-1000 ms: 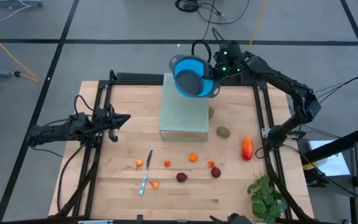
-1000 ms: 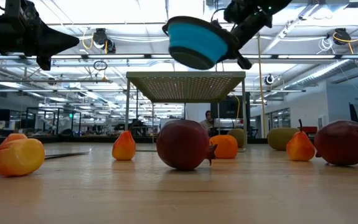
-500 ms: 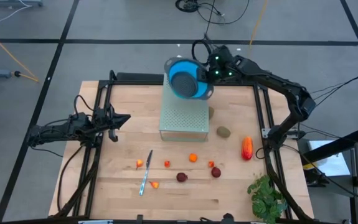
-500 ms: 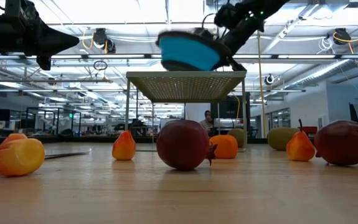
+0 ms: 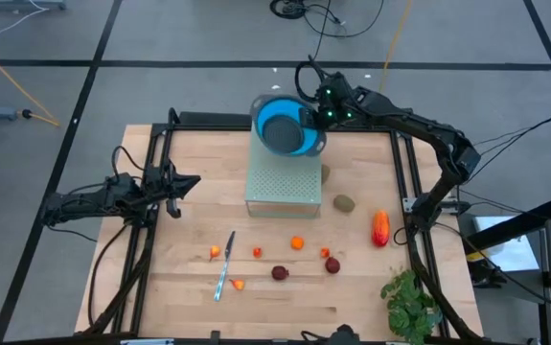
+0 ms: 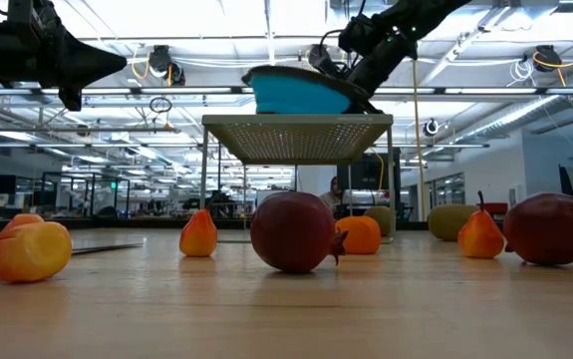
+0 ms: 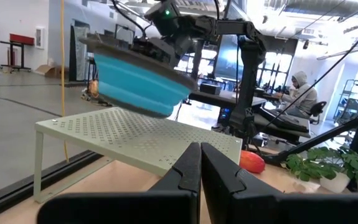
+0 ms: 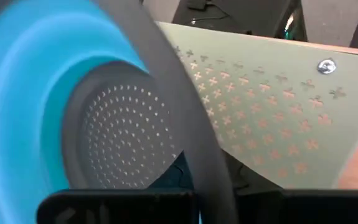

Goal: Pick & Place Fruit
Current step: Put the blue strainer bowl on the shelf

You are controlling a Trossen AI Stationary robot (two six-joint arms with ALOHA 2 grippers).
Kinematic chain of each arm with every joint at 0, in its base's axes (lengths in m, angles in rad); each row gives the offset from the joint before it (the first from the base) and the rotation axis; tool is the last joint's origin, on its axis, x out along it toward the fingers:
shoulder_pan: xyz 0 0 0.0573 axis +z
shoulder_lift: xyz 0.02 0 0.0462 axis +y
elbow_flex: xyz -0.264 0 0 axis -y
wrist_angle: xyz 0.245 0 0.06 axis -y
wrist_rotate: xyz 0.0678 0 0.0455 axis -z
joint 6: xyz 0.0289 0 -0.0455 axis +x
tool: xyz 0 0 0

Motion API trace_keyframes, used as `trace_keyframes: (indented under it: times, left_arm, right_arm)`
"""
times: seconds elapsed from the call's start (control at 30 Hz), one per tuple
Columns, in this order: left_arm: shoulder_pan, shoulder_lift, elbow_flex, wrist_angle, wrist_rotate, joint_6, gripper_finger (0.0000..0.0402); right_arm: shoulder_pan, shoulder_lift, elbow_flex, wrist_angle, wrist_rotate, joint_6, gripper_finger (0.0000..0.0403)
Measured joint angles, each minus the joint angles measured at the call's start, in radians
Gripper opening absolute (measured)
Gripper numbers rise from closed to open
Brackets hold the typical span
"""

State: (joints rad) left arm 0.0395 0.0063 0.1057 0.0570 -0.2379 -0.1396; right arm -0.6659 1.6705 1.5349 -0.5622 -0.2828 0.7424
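Several fruit [image 5: 297, 242] lie well apart from right gripper [image 5: 315, 113], clamped on colander [image 5: 283, 125]

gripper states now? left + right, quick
Left gripper: closed, empty, parked at the table's left side.
Right gripper: closed on the blue colander, at the perforated shelf.

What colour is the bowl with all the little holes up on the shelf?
The bowl is bright blue with a grey holey bottom and grey rim. The high view shows it best.
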Motion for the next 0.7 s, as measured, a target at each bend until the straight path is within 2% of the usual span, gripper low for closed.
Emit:
trace_keyframes:
  times: [0.7]
  left_arm:
    - [0.0,0.0,0.0,0.0,0.0,0.002,0.001]
  right_arm:
    - [0.006,0.012,-0.001,-0.018,0.002,-0.014,0.0004]
